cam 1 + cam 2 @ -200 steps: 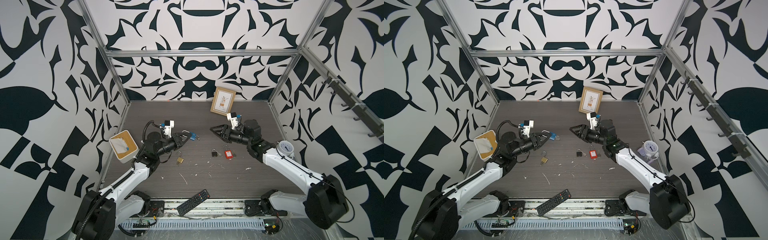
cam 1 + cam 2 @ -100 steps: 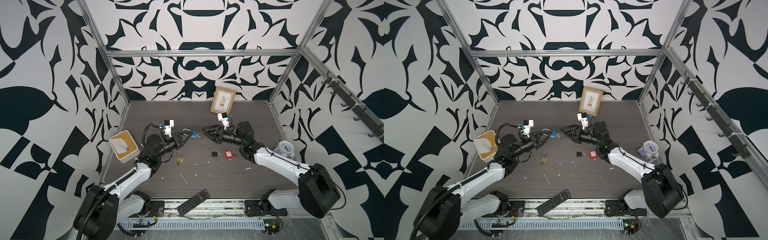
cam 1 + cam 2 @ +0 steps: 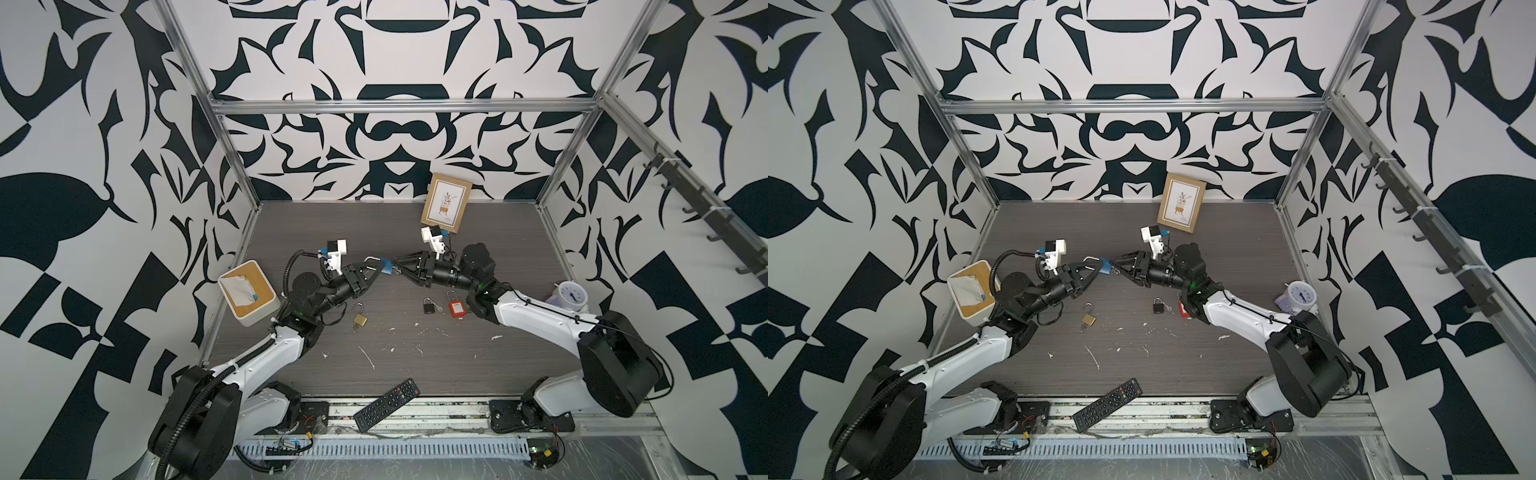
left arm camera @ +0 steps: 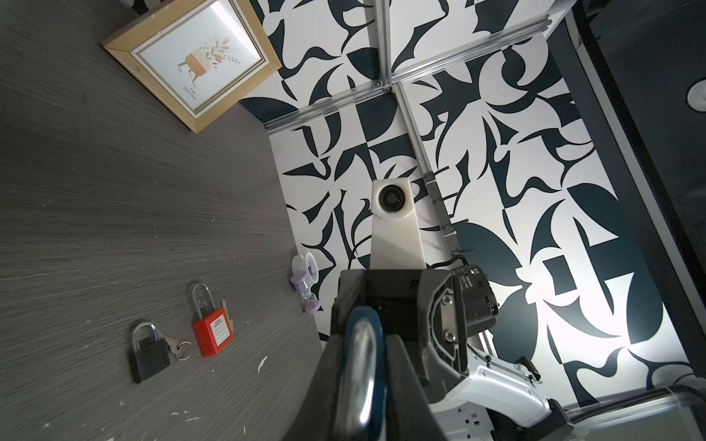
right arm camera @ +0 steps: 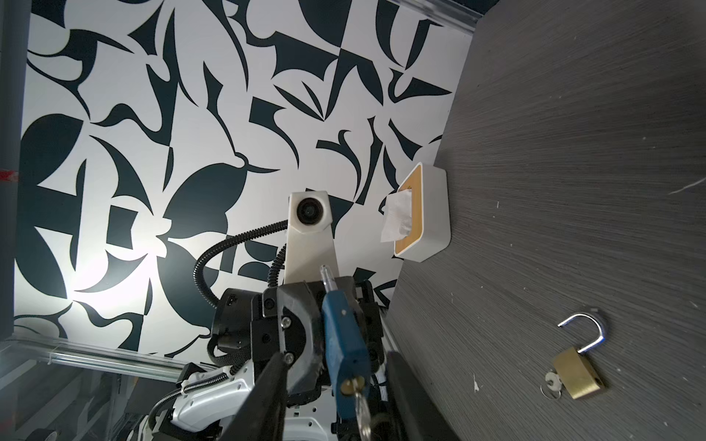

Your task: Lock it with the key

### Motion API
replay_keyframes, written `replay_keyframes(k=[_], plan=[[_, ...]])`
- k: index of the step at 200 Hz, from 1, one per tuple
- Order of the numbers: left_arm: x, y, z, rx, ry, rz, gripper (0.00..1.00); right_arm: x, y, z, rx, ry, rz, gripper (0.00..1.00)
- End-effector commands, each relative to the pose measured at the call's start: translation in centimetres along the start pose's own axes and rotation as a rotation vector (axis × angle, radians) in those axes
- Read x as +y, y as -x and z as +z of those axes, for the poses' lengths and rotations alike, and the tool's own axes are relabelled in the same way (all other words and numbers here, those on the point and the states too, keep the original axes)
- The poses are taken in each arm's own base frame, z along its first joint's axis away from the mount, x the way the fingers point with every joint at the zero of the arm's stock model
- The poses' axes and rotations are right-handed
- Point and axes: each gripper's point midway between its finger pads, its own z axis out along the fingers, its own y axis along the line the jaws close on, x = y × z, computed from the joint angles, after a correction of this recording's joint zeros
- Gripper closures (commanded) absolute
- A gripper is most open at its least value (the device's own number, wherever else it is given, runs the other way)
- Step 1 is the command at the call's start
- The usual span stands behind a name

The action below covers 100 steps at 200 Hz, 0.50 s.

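The left tool (image 3: 371,271) is holding the blue padlock (image 3: 385,267) in the air above the middle of the counter (image 3: 415,357), with its jaws clamped on the lock's shackle. The key (image 5: 361,404) is sitting in the keyhole at the lock's free end and is pointing toward the right tool (image 3: 397,267). In the right wrist view that tool's jaws are standing apart, one on each side of the key, and neither is visibly touching it. A brass padlock (image 3: 360,319) is lying on the counter near the left arm with its shackle swung open and a key in it. A black padlock (image 3: 429,306) and a red padlock (image 3: 456,307) are lying side by side near the right arm.
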Motion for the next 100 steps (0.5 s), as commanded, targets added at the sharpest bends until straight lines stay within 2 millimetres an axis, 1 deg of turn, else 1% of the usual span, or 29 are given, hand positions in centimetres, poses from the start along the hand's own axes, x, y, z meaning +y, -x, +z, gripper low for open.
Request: replay_keyframes(k=[1, 17, 27, 68, 85, 100], plan=[[-1.6, 0.4, -0.2, -0.03, -0.063, 0.027, 1.0, 3.9, 0.5, 0.5, -0.013, 0.108, -0.078, 0.59], [-1.6, 0.4, -0.3, -0.037, -0.064, 0.028, 1.0, 3.9, 0.3, 0.8, -0.006, 0.109, -0.074, 0.63], [-1.7, 0.5, -0.3, -0.04, -0.068, 0.031, 1.0, 3.9, 0.2, 0.8, -0.009, 0.112, -0.071, 0.67], [-1.6, 0.4, -0.1, -0.032, -0.071, 0.023, 1.0, 4.3, 0.6, 1.3, -0.009, 0.121, -0.07, 0.72], [-1.6, 0.4, -0.2, -0.039, -0.076, 0.022, 1.0, 4.1, 0.7, 1.4, -0.008, 0.119, -0.062, 0.76], [-2.1, 0.4, -0.1, -0.028, -0.09, 0.031, 1.0, 3.9, 0.9, 1.4, -0.022, 0.119, -0.056, 0.81]])
